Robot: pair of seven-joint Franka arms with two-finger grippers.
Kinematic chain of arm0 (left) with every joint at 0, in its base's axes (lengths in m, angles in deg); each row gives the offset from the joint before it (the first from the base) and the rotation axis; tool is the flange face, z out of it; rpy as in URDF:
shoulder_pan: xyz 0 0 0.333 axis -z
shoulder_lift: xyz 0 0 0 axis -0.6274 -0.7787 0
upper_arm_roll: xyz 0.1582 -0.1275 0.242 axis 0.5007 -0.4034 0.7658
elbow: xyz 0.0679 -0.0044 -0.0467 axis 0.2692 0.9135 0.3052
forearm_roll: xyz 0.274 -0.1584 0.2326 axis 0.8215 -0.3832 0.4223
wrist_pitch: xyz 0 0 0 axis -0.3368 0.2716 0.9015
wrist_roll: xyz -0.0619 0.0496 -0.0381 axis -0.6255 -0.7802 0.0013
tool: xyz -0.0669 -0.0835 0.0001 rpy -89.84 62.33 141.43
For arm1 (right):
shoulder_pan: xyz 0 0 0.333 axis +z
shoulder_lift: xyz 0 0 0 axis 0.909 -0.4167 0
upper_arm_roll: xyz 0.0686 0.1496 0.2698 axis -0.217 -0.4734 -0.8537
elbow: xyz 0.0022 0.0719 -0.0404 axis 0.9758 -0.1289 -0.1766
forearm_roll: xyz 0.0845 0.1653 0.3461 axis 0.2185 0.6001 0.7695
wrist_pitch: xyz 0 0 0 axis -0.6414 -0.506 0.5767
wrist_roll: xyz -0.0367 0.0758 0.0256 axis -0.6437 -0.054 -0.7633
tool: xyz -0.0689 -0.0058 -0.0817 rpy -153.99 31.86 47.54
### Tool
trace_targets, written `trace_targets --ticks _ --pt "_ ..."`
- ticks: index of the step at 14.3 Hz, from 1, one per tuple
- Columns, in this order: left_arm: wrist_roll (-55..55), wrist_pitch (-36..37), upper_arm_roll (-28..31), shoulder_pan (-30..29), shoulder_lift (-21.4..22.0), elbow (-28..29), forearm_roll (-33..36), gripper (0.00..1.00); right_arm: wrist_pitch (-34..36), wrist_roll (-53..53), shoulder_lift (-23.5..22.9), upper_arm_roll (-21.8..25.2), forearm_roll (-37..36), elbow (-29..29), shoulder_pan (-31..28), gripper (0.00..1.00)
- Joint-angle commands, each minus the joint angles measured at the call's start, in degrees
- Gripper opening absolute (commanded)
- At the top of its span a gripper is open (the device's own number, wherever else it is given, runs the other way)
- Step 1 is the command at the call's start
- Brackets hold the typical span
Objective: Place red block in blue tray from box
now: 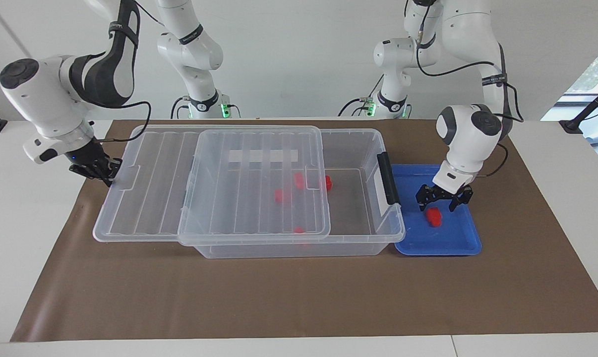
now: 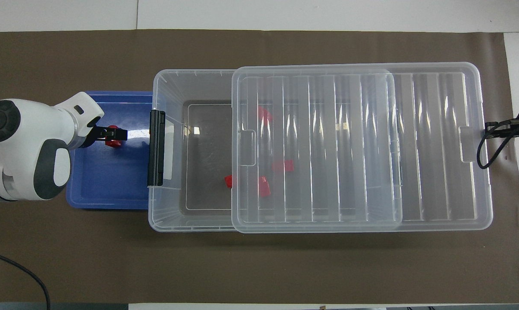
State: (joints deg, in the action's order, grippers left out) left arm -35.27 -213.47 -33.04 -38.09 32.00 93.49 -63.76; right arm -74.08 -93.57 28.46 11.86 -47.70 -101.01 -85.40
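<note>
The left gripper (image 1: 444,200) is spread wide, just above the red block (image 1: 433,216), which lies loose on the floor of the blue tray (image 1: 460,245). The box (image 1: 378,233) stands beside the tray, toward the right arm. The right gripper (image 1: 99,170), its fingers pressed together, touches the end of the lid (image 1: 145,208), which covers most of the box.
</note>
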Motion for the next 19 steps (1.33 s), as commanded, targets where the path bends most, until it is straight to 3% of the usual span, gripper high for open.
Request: trace_targets --ticks 1,11,15,19 --pt "0.34 10.2 -0.13 1.5 2.21 -5.62 0.62 1.0 -0.56 2.84 1.34 -0.48 0.77 -1.71 1.3 0.0" --pt "0.34 39.31 -0.13 3.19 4.68 -28.31 0.53 1.0 -0.91 13.81 2.13 -0.57 0.86 -3.12 8.59 0.0" --pt "0.43 44.52 0.49 3.01 9.59 -27.89 0.53 1.0 -1.09 18.57 2.13 -0.57 0.86 -3.12 11.49 0.0" --pt "0.43 47.69 0.49 3.01 10.04 -27.8 0.45 1.0 -1.18 22.25 2.21 -0.57 0.86 -3.12 14.39 0.0"
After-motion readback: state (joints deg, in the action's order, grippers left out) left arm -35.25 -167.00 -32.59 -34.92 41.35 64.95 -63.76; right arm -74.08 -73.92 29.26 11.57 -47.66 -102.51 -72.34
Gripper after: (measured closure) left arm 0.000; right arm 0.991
